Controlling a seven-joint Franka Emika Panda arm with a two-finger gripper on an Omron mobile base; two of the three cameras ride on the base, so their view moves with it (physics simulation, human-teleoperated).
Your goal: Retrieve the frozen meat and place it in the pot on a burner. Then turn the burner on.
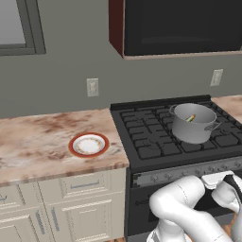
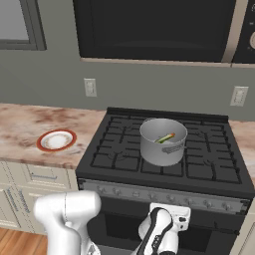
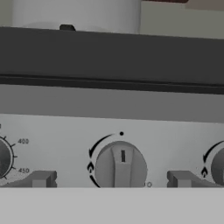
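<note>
The steel pot [image 1: 193, 124] [image 2: 162, 142] stands on a middle burner [image 2: 155, 166] of the black stove. Inside it the small greenish-yellow frozen meat [image 1: 190, 118] [image 2: 165, 138] leans against the wall. My gripper [image 3: 111, 180] [image 2: 169, 208] is low in front of the stove's control panel, open. Its two fingertips [image 3: 41, 179] stand either side of a round grey knob [image 3: 120, 168] without touching it. The knob's mark points straight up. The pot's pale side [image 3: 76, 15] shows above the stove's front edge.
A red-rimmed white plate [image 1: 88, 144] [image 2: 56, 140] lies on the marble counter left of the stove. More knobs [image 3: 218, 166] sit on either side along the panel. A microwave [image 2: 159, 27] hangs above the stove, and cabinet drawers [image 1: 82, 186] are under the counter.
</note>
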